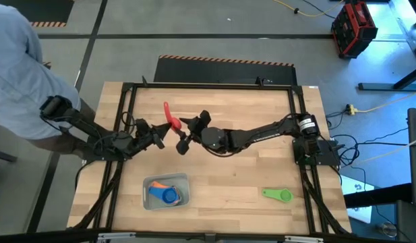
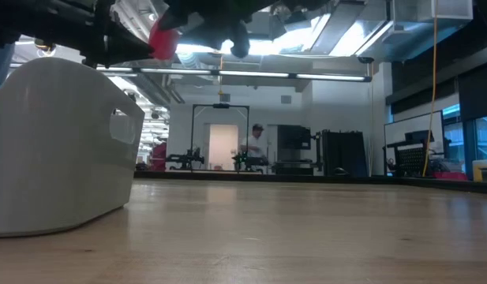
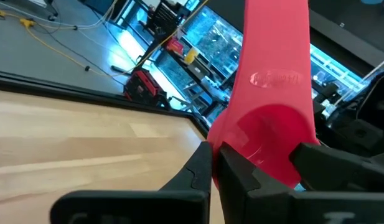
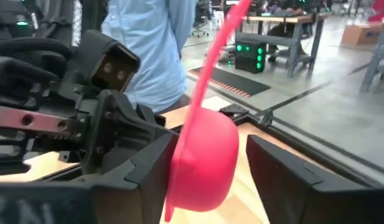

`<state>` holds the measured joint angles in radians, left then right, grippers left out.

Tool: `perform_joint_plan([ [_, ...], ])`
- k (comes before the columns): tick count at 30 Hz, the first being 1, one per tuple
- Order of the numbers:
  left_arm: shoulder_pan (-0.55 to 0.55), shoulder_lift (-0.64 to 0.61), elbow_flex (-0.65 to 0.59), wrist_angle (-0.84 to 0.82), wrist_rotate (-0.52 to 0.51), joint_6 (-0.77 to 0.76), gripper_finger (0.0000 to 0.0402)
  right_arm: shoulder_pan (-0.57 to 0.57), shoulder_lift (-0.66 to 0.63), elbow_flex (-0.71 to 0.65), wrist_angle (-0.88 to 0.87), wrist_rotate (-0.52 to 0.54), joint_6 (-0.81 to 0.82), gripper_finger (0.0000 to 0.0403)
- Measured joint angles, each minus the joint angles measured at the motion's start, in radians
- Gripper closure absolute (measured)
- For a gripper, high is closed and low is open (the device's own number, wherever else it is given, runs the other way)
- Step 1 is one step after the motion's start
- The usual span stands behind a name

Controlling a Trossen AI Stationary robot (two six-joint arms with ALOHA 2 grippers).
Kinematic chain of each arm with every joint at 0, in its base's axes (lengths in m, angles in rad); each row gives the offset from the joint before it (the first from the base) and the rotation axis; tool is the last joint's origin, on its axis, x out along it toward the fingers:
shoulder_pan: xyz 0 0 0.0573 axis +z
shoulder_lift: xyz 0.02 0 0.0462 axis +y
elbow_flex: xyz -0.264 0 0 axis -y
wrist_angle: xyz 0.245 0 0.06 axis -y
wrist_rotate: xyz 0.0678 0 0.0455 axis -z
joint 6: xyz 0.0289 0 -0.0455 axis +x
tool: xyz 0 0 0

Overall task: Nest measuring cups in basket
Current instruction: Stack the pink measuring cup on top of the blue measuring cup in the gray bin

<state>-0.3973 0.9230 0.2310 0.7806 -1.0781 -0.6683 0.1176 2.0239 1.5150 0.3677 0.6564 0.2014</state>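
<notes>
A pink measuring cup [image 1: 170, 120] hangs in the air over the middle of the table, between my two grippers. My left gripper [image 3: 215, 163] comes from the table's left and is shut on the cup's bowl. My right gripper [image 4: 210, 155] comes from the right and stands open, one finger on each side of the bowl [image 4: 204, 158]. A gap shows at one finger; whether the other touches, I cannot tell. The basket [image 1: 148, 182] sits near the front edge with an orange cup [image 1: 157, 191] and a blue cup [image 1: 171, 196] in it. A green cup [image 1: 278, 195] lies on the table at the front right. My left gripper pinches the rim of the pink cup's bowl [image 3: 211, 149] between its two fingers, which come in level from the table's left. The cup is lifted clear of the table. It stands on edge, and its handle [image 3: 276, 62] slants up toward the far side.
A person in a light blue shirt [image 1: 19, 74] stands at the table's far left corner, close to my left arm. In the low view the basket's wall [image 2: 54, 150] fills the left side. Bare wood lies between the basket and the green cup.
</notes>
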Motion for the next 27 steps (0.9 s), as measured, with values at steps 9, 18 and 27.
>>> perform_joint_plan([
  [9, 0.001, 0.000, 0.000, 0.000, 0.008, 0.016, 0.0397, -0.004, 0.000, 0.000, 0.000, 0.000, 0.009, 0.0206],
  [18, 0.000, 0.000, 0.000, -0.005, 0.026, 0.028, 0.0393, -0.004, 0.000, 0.000, 0.001, 0.018, 0.004, 0.0270],
  [27, 0.000, 0.000, 0.000, -0.004, 0.039, 0.026, 0.0392, -0.004, 0.000, 0.000, -0.003, 0.044, 0.000, 0.0276],
])
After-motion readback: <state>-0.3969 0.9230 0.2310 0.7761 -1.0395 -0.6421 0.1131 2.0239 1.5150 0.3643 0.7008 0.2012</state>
